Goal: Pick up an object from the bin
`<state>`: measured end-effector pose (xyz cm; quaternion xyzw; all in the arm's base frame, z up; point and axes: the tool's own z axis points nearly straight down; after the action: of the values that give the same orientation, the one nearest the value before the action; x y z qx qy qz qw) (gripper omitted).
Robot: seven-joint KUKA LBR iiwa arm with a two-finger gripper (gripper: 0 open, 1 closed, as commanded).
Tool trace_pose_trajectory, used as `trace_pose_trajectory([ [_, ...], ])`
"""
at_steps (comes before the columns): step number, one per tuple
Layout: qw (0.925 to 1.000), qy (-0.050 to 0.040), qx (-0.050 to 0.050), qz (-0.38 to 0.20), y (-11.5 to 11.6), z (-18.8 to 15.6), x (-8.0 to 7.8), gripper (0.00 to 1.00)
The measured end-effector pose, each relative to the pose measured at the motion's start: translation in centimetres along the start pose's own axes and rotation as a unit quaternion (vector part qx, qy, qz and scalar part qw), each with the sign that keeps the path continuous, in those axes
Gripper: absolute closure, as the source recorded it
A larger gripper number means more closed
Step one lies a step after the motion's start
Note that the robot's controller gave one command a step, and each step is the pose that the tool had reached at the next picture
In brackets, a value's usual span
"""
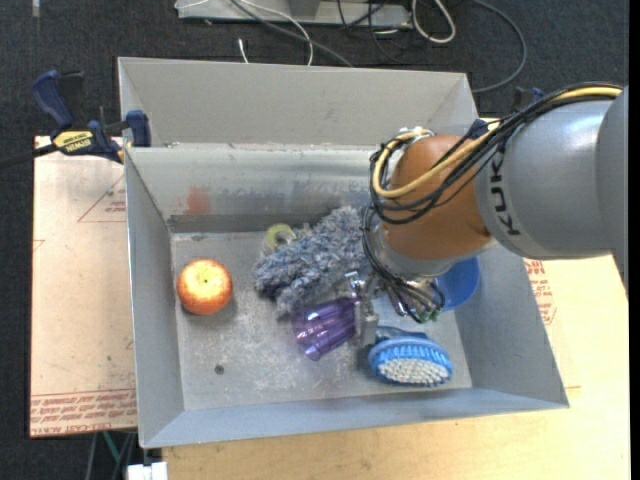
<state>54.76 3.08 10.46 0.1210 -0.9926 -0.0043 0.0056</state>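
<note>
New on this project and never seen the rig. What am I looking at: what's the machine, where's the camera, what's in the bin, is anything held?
One camera looks down on a grey metal bin from above and slightly to one side. The big grey shape coming in from the right is a robot arm. Its wrist wears an orange cover with cables.

The gripper hangs low at the bin's middle, right at a purple see-through plastic piece. I cannot tell whether it has hold of it.

Loose in the bin:
- an apple at left
- a fuzzy grey-blue cloth
- a small yellow-green thing behind the cloth
- a blue brush with white bristles
- a blue round thing, partly under the arm
</note>
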Motion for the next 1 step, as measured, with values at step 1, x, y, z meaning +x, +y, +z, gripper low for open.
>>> trace_pose_trajectory([
  [1, 0.9941, -0.0035, 0.001, -0.108, -0.13, -3.31, -2.17, 1.00],
])
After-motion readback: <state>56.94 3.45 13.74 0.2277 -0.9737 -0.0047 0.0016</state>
